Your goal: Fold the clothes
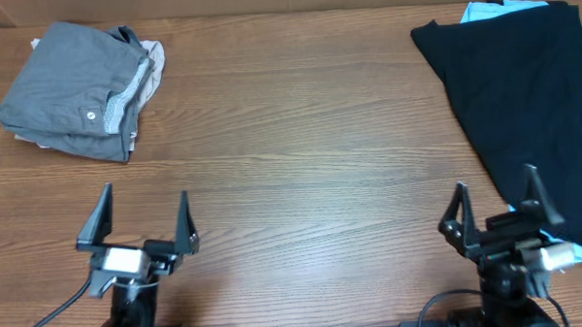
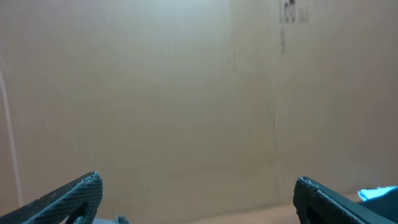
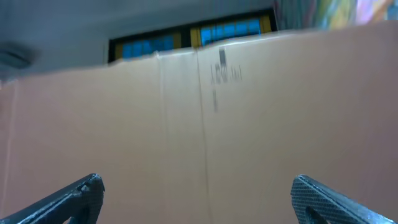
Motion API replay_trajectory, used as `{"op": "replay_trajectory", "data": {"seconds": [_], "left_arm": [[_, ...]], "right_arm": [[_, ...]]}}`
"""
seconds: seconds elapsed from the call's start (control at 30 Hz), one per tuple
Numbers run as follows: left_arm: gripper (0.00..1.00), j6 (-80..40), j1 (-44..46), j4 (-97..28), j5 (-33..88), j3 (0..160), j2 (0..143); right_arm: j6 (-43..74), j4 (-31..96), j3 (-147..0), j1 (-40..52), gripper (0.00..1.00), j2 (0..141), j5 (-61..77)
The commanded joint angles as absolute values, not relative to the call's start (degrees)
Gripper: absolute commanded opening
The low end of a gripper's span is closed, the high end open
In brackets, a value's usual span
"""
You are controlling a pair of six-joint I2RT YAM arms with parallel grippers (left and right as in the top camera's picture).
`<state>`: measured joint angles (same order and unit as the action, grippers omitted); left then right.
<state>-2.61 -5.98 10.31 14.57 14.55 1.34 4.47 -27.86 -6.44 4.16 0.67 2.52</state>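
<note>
A folded pile of grey clothes [image 1: 80, 88] lies at the far left of the table. A large black garment [image 1: 526, 97] lies spread at the right, reaching the right edge, with a light blue cloth [image 1: 485, 9] showing at its far end. My left gripper [image 1: 145, 212] is open and empty near the front edge at the left. My right gripper [image 1: 497, 197] is open and empty near the front edge, its right finger over the black garment's near edge. Both wrist views show open fingers, the left [image 2: 196, 190] and the right [image 3: 196, 190], facing a cardboard wall.
A brown cardboard wall [image 2: 186, 93] stands along the back of the wooden table [image 1: 300, 153]. A bit of the light blue cloth [image 2: 379, 193] shows at the lower right of the left wrist view.
</note>
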Motion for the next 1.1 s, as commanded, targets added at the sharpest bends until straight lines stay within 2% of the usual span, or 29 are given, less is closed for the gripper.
{"op": "replay_trajectory", "data": {"seconds": [0.0, 0.3, 0.53, 0.73, 0.87, 1.07], "left_arm": [[1.00, 0.56, -5.98, 5.72, 15.33, 24.14, 6.22], [1.00, 4.36, -5.98, -12.64, 22.44, 50.24, 29.78], [1.00, 8.99, -5.98, -34.98, 21.52, 73.12, 51.70], [1.00, 9.02, -5.98, -51.66, 14.35, 87.15, 69.32], [1.00, 9.82, -5.98, -55.44, 12.14, 88.95, 78.54], [1.00, 9.85, -5.98, -53.93, 11.62, 88.95, 91.00]], "right_arm": [[4.10, -26.09, -12.88, 4.10, 1.00, 0.32, 1.98], [-4.60, -7.49, -31.35, 4.10, 1.00, 10.52, 2.00], [-4.54, 11.53, -51.51, 4.10, 1.00, 29.71, 2.26], [-4.51, 30.00, -69.82, 4.10, 1.00, 52.45, 2.57], [-4.58, 39.31, -79.22, 4.10, 1.00, 67.96, 2.81], [-4.56, 36.62, -79.99, 3.84, 1.00, 83.37, 2.63]]}}
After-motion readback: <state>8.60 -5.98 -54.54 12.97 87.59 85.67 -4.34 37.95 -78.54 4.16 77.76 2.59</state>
